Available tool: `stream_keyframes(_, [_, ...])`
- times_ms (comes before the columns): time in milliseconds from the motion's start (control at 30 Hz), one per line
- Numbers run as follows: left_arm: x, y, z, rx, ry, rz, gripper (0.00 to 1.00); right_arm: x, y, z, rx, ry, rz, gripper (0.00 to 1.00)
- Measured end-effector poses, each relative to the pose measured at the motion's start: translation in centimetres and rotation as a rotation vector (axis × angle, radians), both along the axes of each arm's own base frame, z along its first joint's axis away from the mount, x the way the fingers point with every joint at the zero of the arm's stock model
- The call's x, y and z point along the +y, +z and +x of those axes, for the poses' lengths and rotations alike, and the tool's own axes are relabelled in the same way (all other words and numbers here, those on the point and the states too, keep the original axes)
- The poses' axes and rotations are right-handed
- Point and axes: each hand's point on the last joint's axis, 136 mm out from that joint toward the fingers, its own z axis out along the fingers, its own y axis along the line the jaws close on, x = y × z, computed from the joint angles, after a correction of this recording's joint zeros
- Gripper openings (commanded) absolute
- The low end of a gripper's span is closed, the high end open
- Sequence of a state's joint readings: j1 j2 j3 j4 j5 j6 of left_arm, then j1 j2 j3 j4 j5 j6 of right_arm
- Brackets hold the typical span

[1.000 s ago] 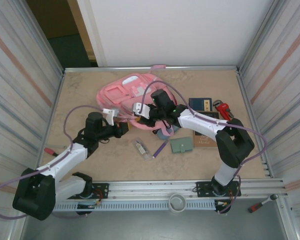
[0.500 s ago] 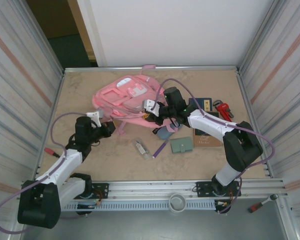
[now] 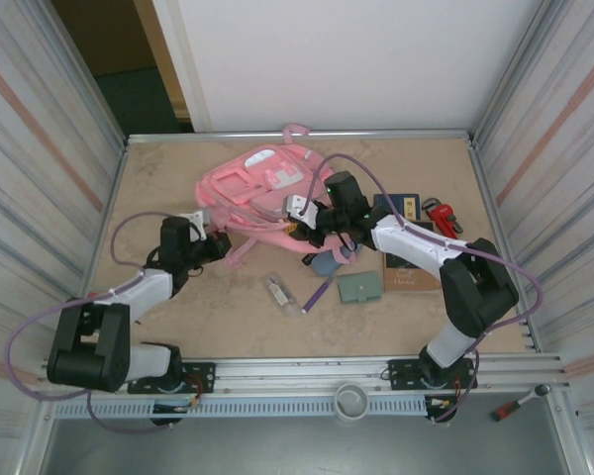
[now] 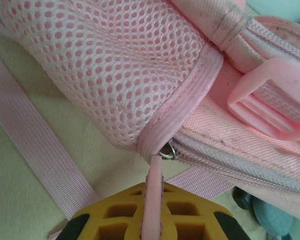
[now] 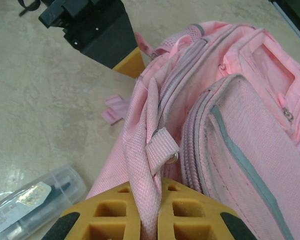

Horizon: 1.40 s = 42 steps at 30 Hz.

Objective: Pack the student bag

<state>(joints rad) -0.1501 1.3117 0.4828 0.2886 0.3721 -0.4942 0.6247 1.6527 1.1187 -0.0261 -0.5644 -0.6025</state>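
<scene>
The student bag point(image 3: 262, 186), a large pink backpack, lies at the back middle of the table, straps trailing toward me. My left gripper point(image 3: 216, 243) sits at its left lower corner, shut on the pink zipper pull point(image 4: 154, 192) that hangs from the slider point(image 4: 169, 151) beside the mesh pocket point(image 4: 115, 65). My right gripper point(image 3: 303, 222) is at the bag's right lower edge, shut on a fold of the bag's pink fabric point(image 5: 146, 200) next to a small webbing loop point(image 5: 162, 145). In the right wrist view the left gripper's point(image 5: 131, 61) black body and a yellow finger appear beyond the bag point(image 5: 240, 125).
In front of the bag lie a clear case point(image 3: 279, 293), a purple pen point(image 3: 318, 293), a grey-blue pouch point(image 3: 327, 261) and a green wallet point(image 3: 360, 287). A brown book point(image 3: 406, 273), a dark blue book point(image 3: 397, 206) and a red wrench point(image 3: 441, 214) sit right. Metal walls enclose the table.
The bag swung left, then back a little to the right. My left arm folded in toward the left wall, its gripper staying on the pull. My right gripper shifted right, still gripping.
</scene>
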Motion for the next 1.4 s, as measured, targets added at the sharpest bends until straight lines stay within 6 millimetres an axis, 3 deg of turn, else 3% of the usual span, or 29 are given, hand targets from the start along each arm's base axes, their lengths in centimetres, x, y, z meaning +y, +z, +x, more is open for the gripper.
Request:
stream_keyframes(67, [0.6,-0.3,0.6,0.004,0.028,0.014,0.01,1.0,-0.1,0.5,0.003,-0.005,-0.007,0.0])
stream_keyframes(233, [4.4,-0.3,1.9,0.0,0.182,0.065,0.54,4.9,-0.3,2.3,0.002,-0.025,-0.027,0.07])
stream_keyframes(400, [7.3,1.4,1.7,-0.027,0.309,0.104,0.84,7.5,-2.2,3.7,0.02,-0.071,-0.059,0.2])
stream_keyframes(533, [7.9,4.1,0.8,-0.091,0.347,0.099,0.98,8.3,-3.2,4.4,0.073,-0.121,-0.074,0.37])
stream_keyframes(700, [7.7,7.8,-1.3,-0.194,0.336,0.075,0.98,8.2,-1.9,5.1,0.121,-0.19,-0.044,0.48])
stream_keyframes(800, [5.6,9.7,-2.0,-0.268,0.247,0.076,0.98,6.7,-0.6,5.1,0.164,-0.254,-0.023,0.5])
stream_keyframes(900, [1.4,9.6,-2.2,-0.297,0.08,0.138,0.98,2.4,1.4,5.3,0.227,-0.382,0.014,0.62])
stream_keyframes(933, [-0.5,9.5,-2.1,-0.298,0.007,0.168,0.97,0.1,2.2,5.6,0.258,-0.452,0.034,0.68])
stream_keyframes(1000, [-4.0,9.2,-1.4,-0.291,-0.11,0.218,0.96,-5.4,4.0,6.8,0.317,-0.635,0.082,0.74])
stream_keyframes(1067, [-8.0,9.4,-0.3,-0.288,-0.212,0.258,0.94,-12.3,5.5,8.6,0.358,-0.876,0.134,0.75])
stream_keyframes(1133, [-12.4,10.0,0.6,-0.297,-0.302,0.262,0.89,-18.7,5.9,9.5,0.391,-1.099,0.177,0.78])
stream_keyframes(1233, [-18.8,9.9,0.0,-0.278,-0.429,0.203,0.82,-26.6,3.0,8.5,0.476,-1.365,0.186,0.81])
stream_keyframes(1300, [-22.5,8.8,-1.2,-0.226,-0.502,0.142,0.79,-29.2,-0.5,6.8,0.56,-1.472,0.149,0.81])
stream_keyframes(1400, [-27.3,6.2,-3.3,-0.111,-0.589,0.084,0.76,-31.6,-5.8,3.7,0.7,-1.589,0.084,0.82])
